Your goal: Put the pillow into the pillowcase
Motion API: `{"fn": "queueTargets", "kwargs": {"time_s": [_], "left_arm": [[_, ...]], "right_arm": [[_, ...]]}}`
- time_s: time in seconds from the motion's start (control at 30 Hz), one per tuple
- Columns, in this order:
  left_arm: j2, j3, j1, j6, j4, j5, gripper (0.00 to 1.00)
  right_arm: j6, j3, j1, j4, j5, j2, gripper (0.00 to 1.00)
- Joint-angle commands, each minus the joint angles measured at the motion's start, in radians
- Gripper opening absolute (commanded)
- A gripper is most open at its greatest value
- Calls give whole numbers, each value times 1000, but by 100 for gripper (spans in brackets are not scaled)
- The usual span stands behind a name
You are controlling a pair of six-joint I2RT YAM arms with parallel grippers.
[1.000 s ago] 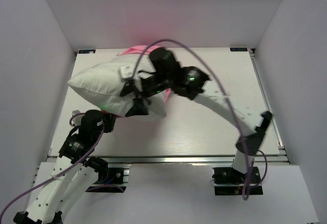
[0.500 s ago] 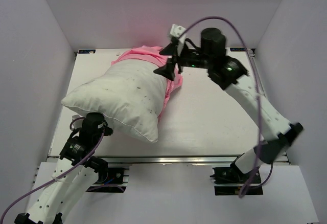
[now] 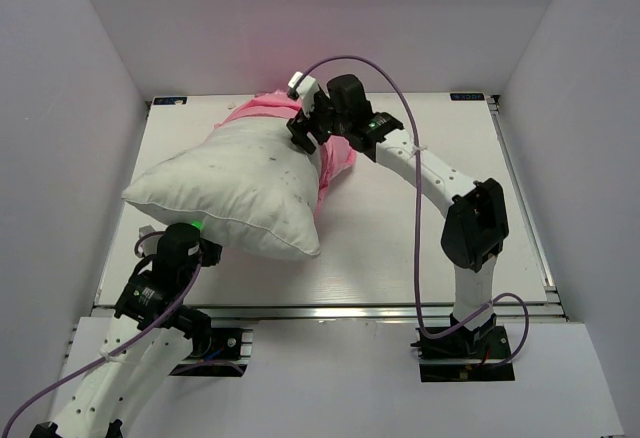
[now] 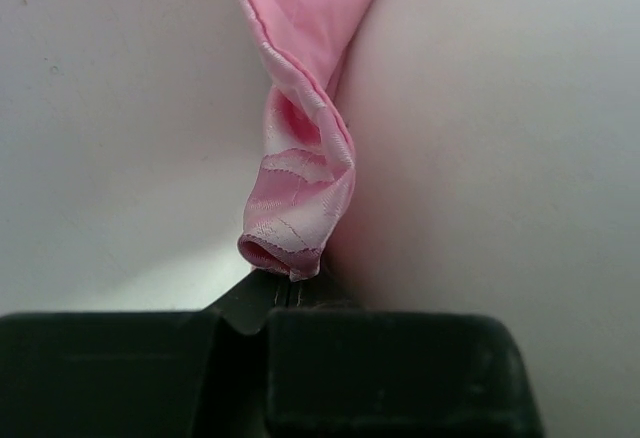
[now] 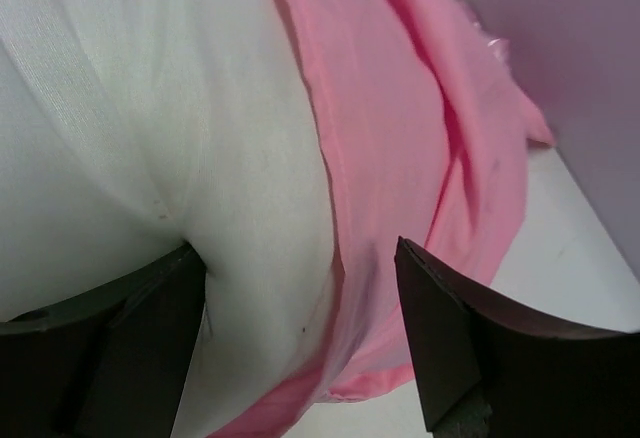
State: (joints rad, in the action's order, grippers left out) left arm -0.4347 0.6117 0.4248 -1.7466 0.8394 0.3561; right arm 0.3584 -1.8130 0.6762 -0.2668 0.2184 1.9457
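The white pillow (image 3: 230, 193) lies at the table's left, its far end lying on the pink pillowcase (image 3: 338, 155), which is bunched at the back. My right gripper (image 3: 305, 130) is open at the pillow's far right corner. In the right wrist view its jaws (image 5: 300, 298) straddle the pillow (image 5: 130, 108) and the pillowcase's edge (image 5: 400, 128). My left gripper is at the pillow's near edge in the top view. In the left wrist view it (image 4: 275, 293) is shut on a rolled hem of the pillowcase (image 4: 295, 208), with the pillow (image 4: 480, 138) pressing beside it.
The white table (image 3: 420, 228) is boxed by grey walls at the left, back and right. The right arm (image 3: 470, 218) arches across the table's middle right. The table's metal front rail (image 3: 330, 310) runs along the near edge.
My right gripper went from over the pillow to the back right, then came down on the pillow's far right corner. The pillow dropped and shifted slightly. The left arm stayed put.
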Motion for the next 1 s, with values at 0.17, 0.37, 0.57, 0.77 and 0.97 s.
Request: {"fn": "queueTargets", "kwargs": {"time_s": [0.17, 0.37, 0.57, 0.77, 0.97], "left_arm": [[10, 3, -1, -2, -34, 14, 0], [10, -4, 0, -2, -43, 9, 0], [7, -6, 0, 1, -56, 7, 0], [10, -4, 0, 6, -54, 6, 0], [13, -4, 0, 9, -46, 7, 0]], "right_arm": [[-48, -10, -52, 136, 103, -89, 78], [-139, -28, -63, 135, 292, -179, 79], [-133, -64, -64, 112, 187, -121, 78], [-27, -29, -64, 94, 85, -87, 78], [24, 3, -64, 86, 45, -76, 76]]}}
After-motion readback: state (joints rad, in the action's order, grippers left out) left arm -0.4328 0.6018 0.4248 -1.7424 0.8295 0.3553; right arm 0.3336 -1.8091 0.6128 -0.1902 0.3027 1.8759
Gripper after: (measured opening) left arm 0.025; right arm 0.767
